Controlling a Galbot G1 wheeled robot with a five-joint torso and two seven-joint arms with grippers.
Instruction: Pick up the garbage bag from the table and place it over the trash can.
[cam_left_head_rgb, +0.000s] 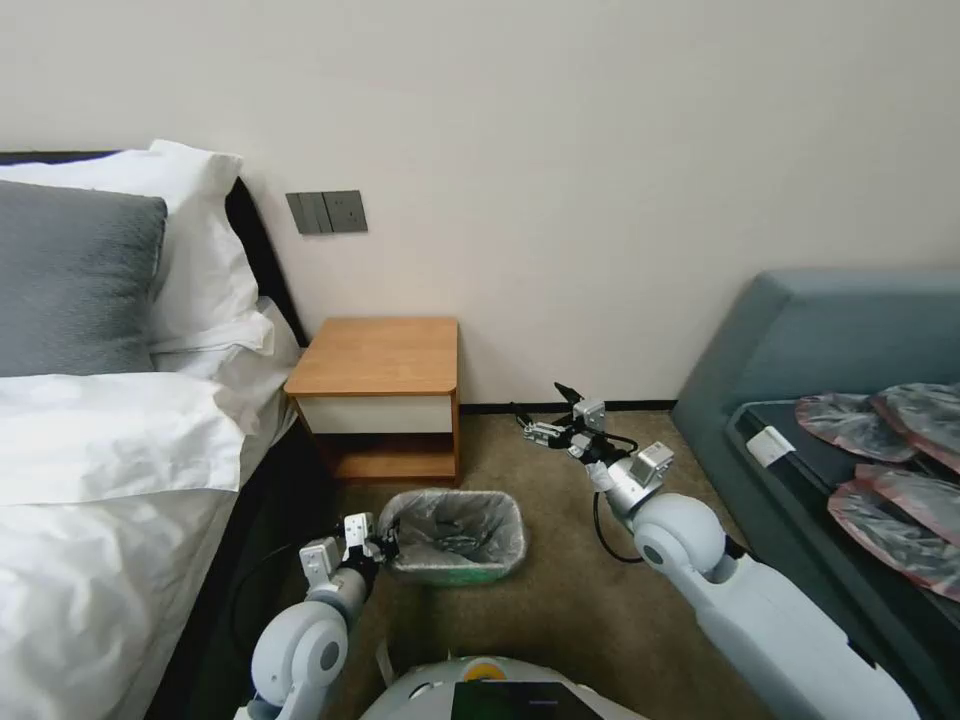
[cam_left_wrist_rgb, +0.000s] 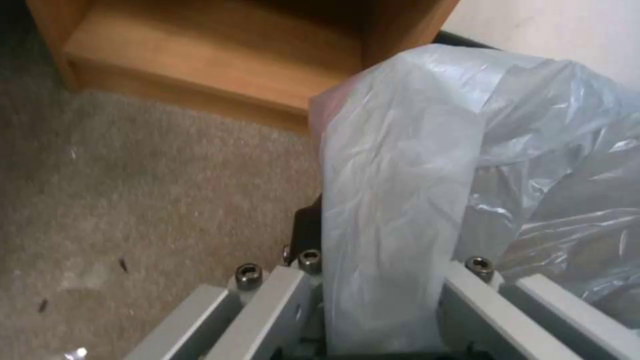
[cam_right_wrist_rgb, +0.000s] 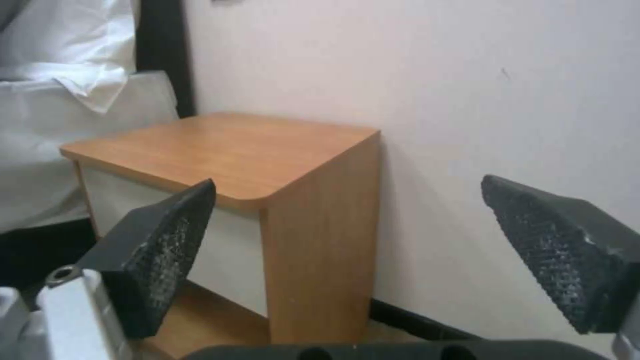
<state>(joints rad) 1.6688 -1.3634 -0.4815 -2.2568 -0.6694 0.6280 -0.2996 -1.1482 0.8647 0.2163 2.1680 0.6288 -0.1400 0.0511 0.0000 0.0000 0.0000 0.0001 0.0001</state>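
Left wrist view showing left gripper (cam_left_wrist_rgb: 383, 320) pinching garbage bag (cam_left_wrist_rgb: 427, 165) film between jaws — head view showing bag lining trash can (cam_left_head_rgb: 470, 573) on carpet (cam_left_head_rgb: 560, 610), long axis running across, mouth facing up, before table (cam_left_head_rgb: 380, 355). Right gripper (cam_right_wrist_rgb: 373, 250) hovering wide open, holding nothing.

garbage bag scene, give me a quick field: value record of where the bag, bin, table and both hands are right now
garbage bag: draped over and lining the trash can
trash can: on the carpet in front of the table
table: top bare, against the wall beside the bed
left hand: at the can's left rim, shut on the garbage bag
right hand: open, held above the carpet right of the table, holding nothing
spare bags: flat on the sofa, far right
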